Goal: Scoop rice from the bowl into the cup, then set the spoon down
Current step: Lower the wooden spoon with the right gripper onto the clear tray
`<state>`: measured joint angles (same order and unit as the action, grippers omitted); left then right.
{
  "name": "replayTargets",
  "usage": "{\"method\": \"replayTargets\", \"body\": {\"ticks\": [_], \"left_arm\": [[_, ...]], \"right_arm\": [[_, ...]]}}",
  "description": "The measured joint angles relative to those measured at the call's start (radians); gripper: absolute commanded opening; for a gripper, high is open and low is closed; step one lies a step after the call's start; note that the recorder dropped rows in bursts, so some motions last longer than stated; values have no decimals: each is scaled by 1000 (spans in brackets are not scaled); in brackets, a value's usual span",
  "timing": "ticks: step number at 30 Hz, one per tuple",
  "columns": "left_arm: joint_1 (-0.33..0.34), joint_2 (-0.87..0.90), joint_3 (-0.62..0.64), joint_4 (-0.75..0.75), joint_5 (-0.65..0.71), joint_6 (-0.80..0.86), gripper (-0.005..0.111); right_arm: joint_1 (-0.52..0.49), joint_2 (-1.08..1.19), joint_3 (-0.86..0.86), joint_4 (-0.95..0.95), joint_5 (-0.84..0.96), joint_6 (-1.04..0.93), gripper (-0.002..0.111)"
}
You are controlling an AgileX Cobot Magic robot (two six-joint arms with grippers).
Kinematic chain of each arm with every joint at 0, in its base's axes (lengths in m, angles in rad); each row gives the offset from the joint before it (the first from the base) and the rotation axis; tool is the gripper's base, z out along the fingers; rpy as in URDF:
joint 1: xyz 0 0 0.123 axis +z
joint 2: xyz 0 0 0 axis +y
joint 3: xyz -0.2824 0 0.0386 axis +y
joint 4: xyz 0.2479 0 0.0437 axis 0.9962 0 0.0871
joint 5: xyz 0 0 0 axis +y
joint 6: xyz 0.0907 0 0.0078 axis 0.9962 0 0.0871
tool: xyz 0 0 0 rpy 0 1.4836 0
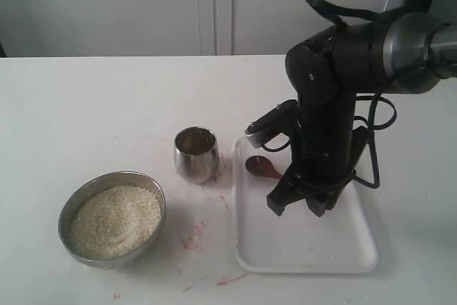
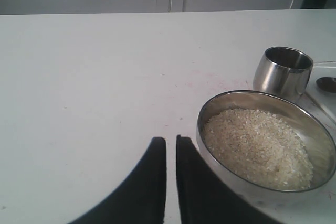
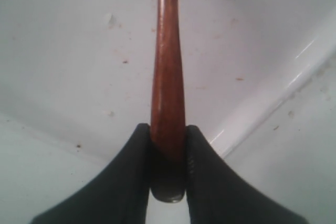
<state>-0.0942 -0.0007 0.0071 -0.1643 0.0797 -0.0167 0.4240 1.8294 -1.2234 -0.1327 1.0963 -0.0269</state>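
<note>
The right gripper (image 3: 168, 132) has its black, curved fingers (image 3: 131, 166) clamped on the end of the spoon (image 3: 168, 72), a slim, glossy red-brown wooden handle. Its oval head (image 1: 263, 167) sits low at the corner of the white plastic tray (image 1: 314, 251) nearest the cup (image 1: 196, 153); whether it touches the tray is unclear. The cup is a shiny, egg-sided steel tumbler standing just beside the tray. The rice (image 1: 114, 221), fine pale grains in a low mound, fills the dull round steel bowl (image 1: 70, 208) on the white table (image 1: 86, 105). The left gripper (image 2: 171, 142) hovers beside the bowl, jaws nearly together, holding nothing.
</note>
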Motion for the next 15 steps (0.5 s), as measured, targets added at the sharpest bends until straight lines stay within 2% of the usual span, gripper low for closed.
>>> {"method": "replayTargets", "body": {"ticks": [15], "left_arm": [[0,0,0,0,0,0,14]], "right_arm": [[0,91,0,37,2,2,0]]}}
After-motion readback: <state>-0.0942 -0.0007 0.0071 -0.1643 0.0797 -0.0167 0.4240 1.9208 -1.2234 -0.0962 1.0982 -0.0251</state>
